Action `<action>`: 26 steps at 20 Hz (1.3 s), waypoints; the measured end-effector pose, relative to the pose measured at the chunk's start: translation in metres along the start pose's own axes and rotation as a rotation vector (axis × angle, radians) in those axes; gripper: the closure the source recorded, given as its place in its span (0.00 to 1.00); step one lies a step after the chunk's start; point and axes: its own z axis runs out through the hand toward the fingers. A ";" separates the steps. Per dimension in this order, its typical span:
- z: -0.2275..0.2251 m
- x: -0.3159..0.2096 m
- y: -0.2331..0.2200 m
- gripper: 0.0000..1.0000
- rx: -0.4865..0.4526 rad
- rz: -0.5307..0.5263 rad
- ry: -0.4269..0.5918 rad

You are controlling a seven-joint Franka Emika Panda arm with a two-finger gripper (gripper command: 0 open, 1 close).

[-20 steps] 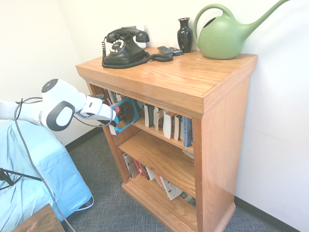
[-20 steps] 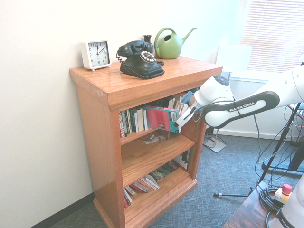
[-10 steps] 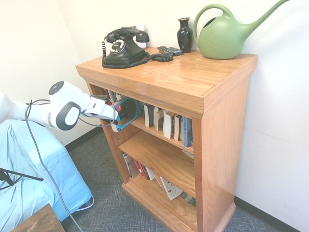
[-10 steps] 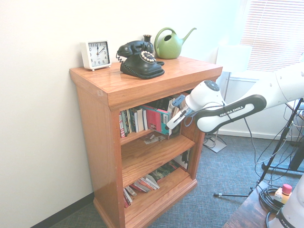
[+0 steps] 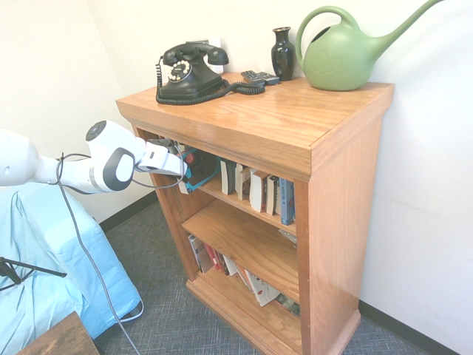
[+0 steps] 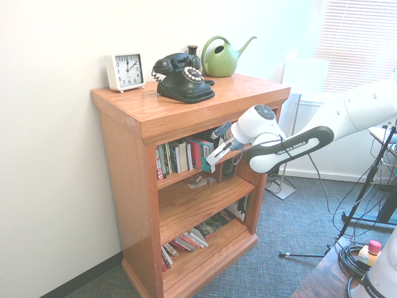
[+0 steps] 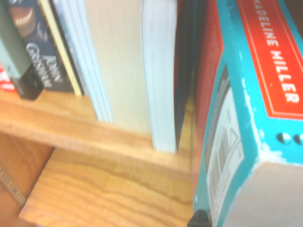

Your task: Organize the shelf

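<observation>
The shelf (image 5: 259,126) is a waist-high orange-brown bookcase with three tiers, also seen from the other side as the shelf (image 6: 186,112). My gripper (image 5: 179,168) reaches into the top tier at its open end and is shut on a teal and red book (image 5: 195,171). In the second exterior view the gripper (image 6: 213,159) holds that book (image 6: 201,153) nearly upright against the row of standing books (image 6: 177,157). The wrist view shows the held book (image 7: 246,118) close beside upright books (image 7: 118,71) on the shelf board (image 7: 94,189).
On top stand a black rotary phone (image 5: 188,72), a dark vase (image 5: 282,52), a green watering can (image 5: 344,52), a remote (image 5: 260,76) and a white clock (image 6: 126,70). Loose papers (image 6: 200,182) lie on the middle tier. Leaning books (image 5: 229,270) fill the bottom tier. A blue-covered object (image 5: 44,259) sits nearby.
The gripper has pushed further into the top tier, carrying the teal and red book from partly outside the shelf front to standing among the row, turning it more upright.
</observation>
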 end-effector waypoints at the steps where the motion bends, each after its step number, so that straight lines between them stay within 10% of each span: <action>1: 0.003 0.002 -0.001 1.00 -0.001 -0.001 0.002; 6: 0.014 0.010 -0.005 1.00 -0.003 -0.010 0.013; 7: 0.016 0.010 -0.006 0.00 -0.004 -0.014 0.014; 26: 0.020 -0.009 0.007 0.00 0.007 -0.023 0.006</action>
